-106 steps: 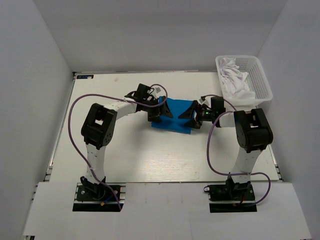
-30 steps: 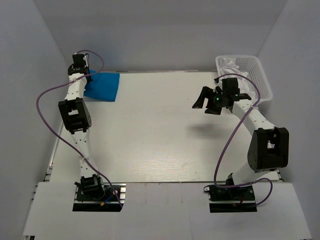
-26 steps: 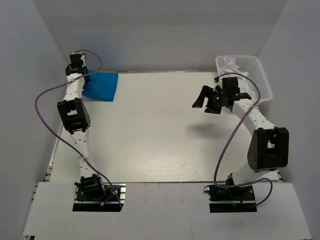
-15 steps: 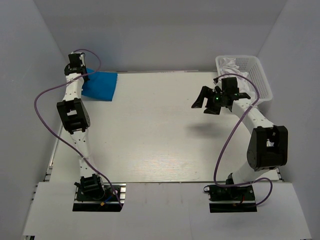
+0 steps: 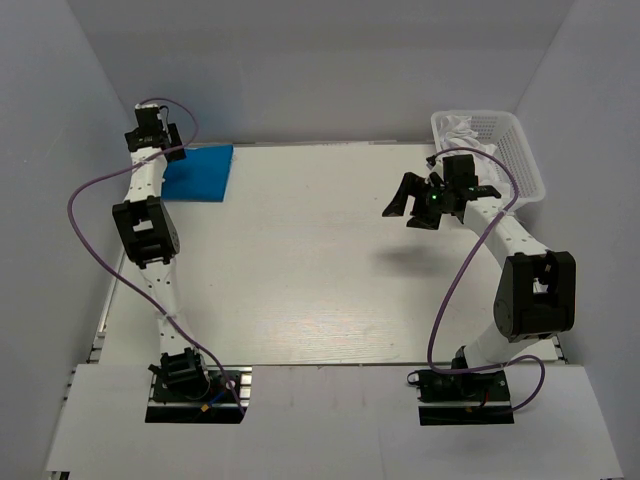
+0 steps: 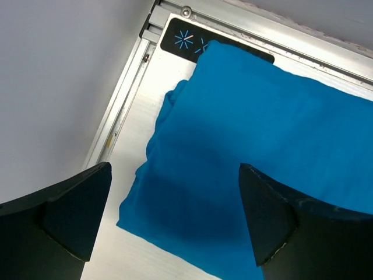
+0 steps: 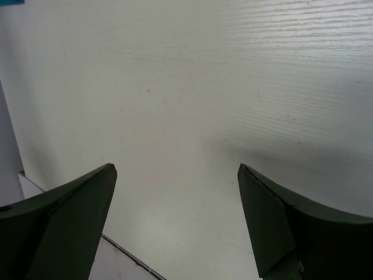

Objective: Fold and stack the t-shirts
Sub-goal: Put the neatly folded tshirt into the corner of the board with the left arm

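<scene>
Brightness: even, soft white light throughout, nothing dim.
Source: seems to come from overhead; no lamp in sight.
Shadows: a faint grey smudge on the table beneath the right arm.
Glare: mild sheen on the tabletop.
Focus: overhead view crisp; the left gripper shows as dark, soft-edged shapes.

The bright blue t-shirt is lying folded into a flat, roughly rectangular pad at the far left corner of the tabletop. Its stacked layers are showing as soft, uneven edges along its left side.
</scene>
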Tool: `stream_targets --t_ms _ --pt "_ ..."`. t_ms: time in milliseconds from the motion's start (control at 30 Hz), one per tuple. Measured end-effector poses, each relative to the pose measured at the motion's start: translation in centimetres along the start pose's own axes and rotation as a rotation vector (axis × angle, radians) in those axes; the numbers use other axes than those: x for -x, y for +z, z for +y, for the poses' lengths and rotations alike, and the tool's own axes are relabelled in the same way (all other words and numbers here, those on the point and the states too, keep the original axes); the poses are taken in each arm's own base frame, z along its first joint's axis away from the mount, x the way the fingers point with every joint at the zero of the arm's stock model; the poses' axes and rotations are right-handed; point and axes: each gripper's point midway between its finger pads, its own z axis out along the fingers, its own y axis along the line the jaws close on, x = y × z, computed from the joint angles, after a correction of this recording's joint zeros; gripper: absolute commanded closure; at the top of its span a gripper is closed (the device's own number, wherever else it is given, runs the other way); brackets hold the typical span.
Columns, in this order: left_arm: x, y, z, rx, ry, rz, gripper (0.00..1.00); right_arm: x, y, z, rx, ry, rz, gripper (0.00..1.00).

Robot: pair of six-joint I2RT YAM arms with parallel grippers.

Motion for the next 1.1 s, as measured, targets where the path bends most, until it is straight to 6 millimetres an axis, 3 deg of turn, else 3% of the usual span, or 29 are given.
stream_targets --t_ms 200,333,467,633,733,800,967,1100 --pt "-0.8 -0.4 -1.0 -0.044 -0.03 0.029 0.0 -0.4 0.1 -0.2 0.001 0.001 0.0 0.1" --pt "-2.1 -3.3 -3.4 -0.138 -0.09 0.091 0.0 -1.0 -0.1 -0.3 0.006 0.004 -0.005 0.1" --pt "-4.3 -11.0 -8.6 -0.245 -0.103 0.125 0.0 -1.9 -0.5 -0.1 0.03 0.001 -0.024 0.1" --pt "-7.3 -25.4 -19.7 -0.555 -0.034 0.072 0.0 -4.0 -1.7 -0.1 0.05 -0.012 -0.057 0.1" --pt "-10.3 -32.7 -22.7 -0.701 0.002 0.07 0.0 -5.4 -2.8 0.0 0.07 -0.033 -0.092 0.1" --pt "-12.8 -35.5 -22.4 -0.746 -0.002 0.094 0.0 -6.2 -3.6 0.1 0.084 -0.048 -0.118 0.1" --pt "-17.6 -38.3 -21.4 -0.791 -0.032 0.161 0.0 -7.4 -4.8 0.4 0.103 -0.076 -0.165 0.1" --pt "-18.5 -39.6 -22.3 -0.822 -0.033 0.173 0.0 -7.6 -5.3 0.6 0.123 -0.102 -0.205 0.1"
